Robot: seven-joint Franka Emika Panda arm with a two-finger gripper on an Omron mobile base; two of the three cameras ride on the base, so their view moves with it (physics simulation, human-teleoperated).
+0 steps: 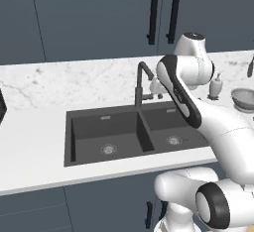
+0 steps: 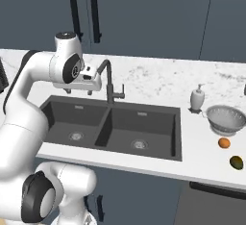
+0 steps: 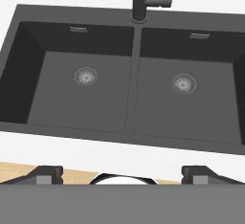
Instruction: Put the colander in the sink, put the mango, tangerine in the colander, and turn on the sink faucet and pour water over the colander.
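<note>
Gripper (image 3: 122, 173) fingers apart, empty, hovering above sink (image 3: 129, 122); colander (image 2: 226, 118), tangerine (image 2: 224, 143), mango (image 2: 236, 162) wait far right on counter (image 2: 202, 164), none yet moved.

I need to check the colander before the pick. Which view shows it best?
The right base view: the colander sits whole on the counter. The left base view cuts it at the right edge.

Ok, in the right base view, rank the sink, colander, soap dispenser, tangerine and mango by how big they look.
1. sink
2. colander
3. soap dispenser
4. tangerine and mango: these look alike in size, and the mango sits nearer the camera, so I won't rank them.
</note>
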